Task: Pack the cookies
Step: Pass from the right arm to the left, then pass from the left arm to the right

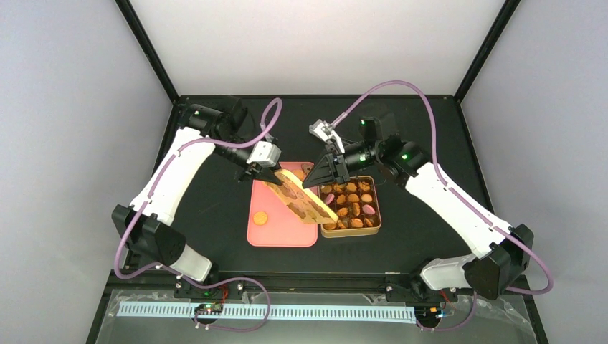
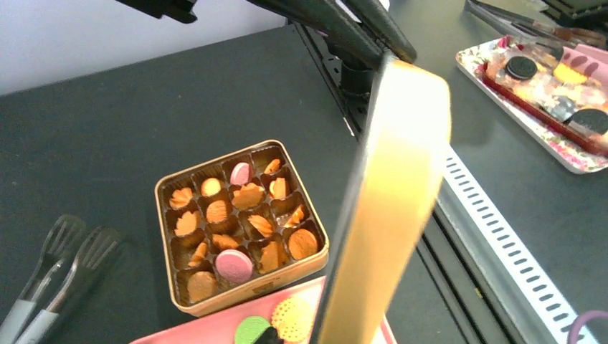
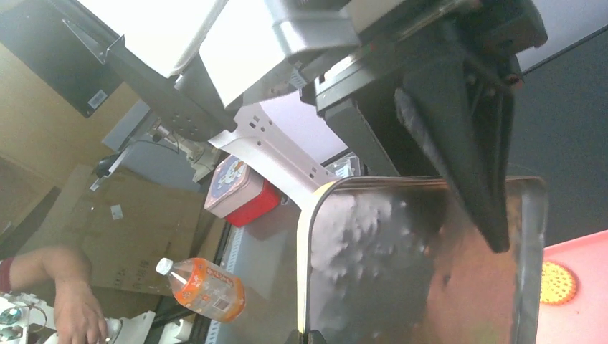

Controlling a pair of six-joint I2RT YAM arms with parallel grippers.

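A gold tin point(image 1: 351, 206) right of the pink tray point(image 1: 281, 233) holds several cookies point(image 1: 353, 198) in its compartments, mostly orange and a few pink; it also shows in the left wrist view point(image 2: 240, 226). The tin's yellow lid point(image 1: 301, 199) hangs tilted over the tray and the tin's left edge. My left gripper point(image 1: 257, 172) is shut on its far left end. My right gripper point(image 1: 319, 174) is shut on its rim point(image 3: 308, 335). One orange cookie point(image 1: 261, 217) lies on the tray. A green cookie point(image 2: 251, 331) and a yellow cookie point(image 2: 294, 319) lie beside the lid.
Metal tongs point(image 1: 324, 131) lie on the black table behind the tin, at lower left in the left wrist view point(image 2: 57, 265). A flowered tray point(image 2: 566, 154) with dark cookies sits beyond the table's front rail. A person's hand point(image 3: 72, 308) and an orange bottle point(image 3: 204, 287) are off the table.
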